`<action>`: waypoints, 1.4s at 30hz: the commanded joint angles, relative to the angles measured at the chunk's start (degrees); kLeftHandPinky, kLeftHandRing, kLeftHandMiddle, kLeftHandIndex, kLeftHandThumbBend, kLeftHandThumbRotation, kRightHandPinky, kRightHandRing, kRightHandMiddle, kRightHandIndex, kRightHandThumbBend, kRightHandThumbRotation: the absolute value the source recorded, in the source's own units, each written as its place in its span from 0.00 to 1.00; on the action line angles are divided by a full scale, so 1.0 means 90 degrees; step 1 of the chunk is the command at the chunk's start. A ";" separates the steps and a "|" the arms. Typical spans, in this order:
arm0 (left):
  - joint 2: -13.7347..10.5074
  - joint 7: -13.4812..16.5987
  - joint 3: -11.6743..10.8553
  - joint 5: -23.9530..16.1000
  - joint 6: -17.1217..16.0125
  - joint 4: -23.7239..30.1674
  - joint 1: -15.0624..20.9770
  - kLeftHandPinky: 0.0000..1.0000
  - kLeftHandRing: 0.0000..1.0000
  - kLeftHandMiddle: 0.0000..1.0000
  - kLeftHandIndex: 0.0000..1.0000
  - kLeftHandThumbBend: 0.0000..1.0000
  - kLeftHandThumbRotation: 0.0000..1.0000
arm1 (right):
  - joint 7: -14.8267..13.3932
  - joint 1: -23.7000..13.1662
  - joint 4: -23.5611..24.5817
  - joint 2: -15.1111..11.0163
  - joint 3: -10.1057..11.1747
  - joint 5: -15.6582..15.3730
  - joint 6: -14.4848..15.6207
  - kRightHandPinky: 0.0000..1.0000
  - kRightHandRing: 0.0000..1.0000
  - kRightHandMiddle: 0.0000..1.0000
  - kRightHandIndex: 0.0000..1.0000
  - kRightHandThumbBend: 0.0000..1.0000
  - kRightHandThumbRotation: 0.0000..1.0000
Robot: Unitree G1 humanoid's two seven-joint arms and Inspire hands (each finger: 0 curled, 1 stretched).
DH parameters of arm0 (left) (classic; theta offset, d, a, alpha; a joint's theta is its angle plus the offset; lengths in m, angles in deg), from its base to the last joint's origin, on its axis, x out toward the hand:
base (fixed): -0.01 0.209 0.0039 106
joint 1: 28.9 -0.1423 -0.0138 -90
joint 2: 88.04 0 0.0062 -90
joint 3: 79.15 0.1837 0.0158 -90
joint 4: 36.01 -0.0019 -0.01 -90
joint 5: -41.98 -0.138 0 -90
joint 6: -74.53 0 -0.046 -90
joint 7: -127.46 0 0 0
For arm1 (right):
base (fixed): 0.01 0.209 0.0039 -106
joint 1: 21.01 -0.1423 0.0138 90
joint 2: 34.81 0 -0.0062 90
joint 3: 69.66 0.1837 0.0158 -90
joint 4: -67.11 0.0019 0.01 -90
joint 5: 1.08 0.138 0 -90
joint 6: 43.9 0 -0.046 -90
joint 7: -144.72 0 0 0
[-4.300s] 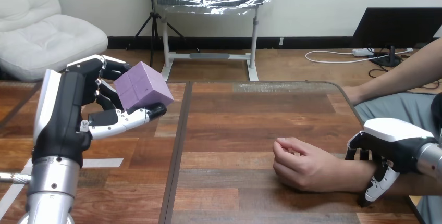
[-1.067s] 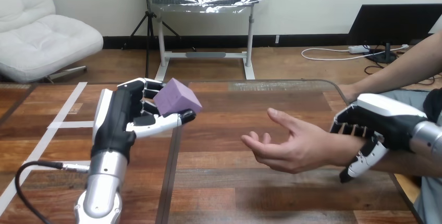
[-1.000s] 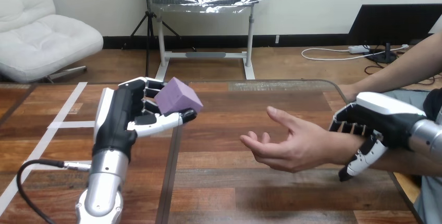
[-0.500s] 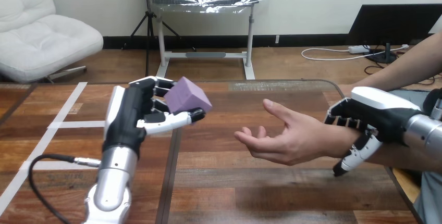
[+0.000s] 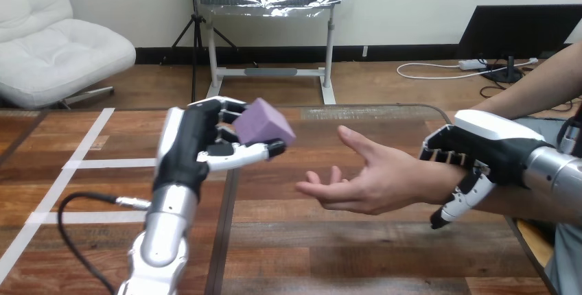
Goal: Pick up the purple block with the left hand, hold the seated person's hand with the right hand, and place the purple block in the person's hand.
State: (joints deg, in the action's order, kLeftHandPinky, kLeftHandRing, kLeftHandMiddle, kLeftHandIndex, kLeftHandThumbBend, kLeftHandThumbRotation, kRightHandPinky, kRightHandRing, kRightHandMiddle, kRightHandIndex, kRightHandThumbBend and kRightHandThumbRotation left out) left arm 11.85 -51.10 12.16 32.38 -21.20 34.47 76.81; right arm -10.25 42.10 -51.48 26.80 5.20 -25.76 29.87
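Step in hand: transfer of purple block (image 5: 264, 121) to person's hand (image 5: 364, 178).

Current state:
- Left hand (image 5: 199, 147) is clamped on the block, w/ fingers behind and above it and thumb under its near lower edge. Block is raised well above the table (image 5: 309, 254) and tilted, one corner toward the person.
- Block is near the person's fingertips but apart from them, to the view's left and a little higher.
- Right hand (image 5: 480, 154) has fingers curled over the top of the person's wrist (image 5: 429, 182), thumb hanging on the near side. This reads as a hold on the wrist.
- Person's hand is thumb up, palm turned sideways, fingers loosely spread, lifted off the table.

Recommended procedure (judgement):
1. Move L hand toward the view's right until block is over palm centre, not over fingertips.
2. Lower until block underside touches palm, or is just above it. A release from height may let the block bounce or roll off.
3. Hold R hand steady on the wrist w/o added squeeze, so the palm stays still as a target.
4. Open L hand slowly, then withdraw up and to the view's left.

Risk: L thumb sits under the block and may get pinched btw block and palm. Tilt the hand so the thumb clears first.
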 commanded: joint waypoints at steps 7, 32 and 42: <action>0.0188 0.0042 0.0279 -0.0122 -0.0131 -0.0326 0.0767 0.29 0.35 0.40 0.46 0.62 0.00 | 0.0077 -0.0153 0.0322 0.0380 0.0023 0.0091 0.0128 0.43 0.49 0.54 0.58 0.92 0.07; 0.0633 0.0045 0.0689 -0.0186 -0.0121 -0.1108 0.1192 0.31 0.37 0.42 0.47 0.63 0.00 | 0.0351 -0.0078 0.0956 0.0528 0.0064 0.0097 0.0558 0.44 0.49 0.54 0.58 0.91 0.11; 0.0735 -0.0013 0.0770 -0.0190 -0.0117 -0.1284 0.1249 0.34 0.39 0.44 0.48 0.62 0.00 | 0.0405 0.0004 0.1204 0.0568 0.0104 0.0140 0.0671 0.44 0.49 0.54 0.58 0.91 0.13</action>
State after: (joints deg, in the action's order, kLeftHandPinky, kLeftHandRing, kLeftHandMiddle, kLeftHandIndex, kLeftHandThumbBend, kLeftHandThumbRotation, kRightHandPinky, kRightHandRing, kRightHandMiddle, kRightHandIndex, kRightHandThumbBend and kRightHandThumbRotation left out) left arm 16.92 -50.54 17.02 31.72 -21.32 24.24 82.69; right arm -7.24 41.83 -42.35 30.76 5.36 -25.68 35.28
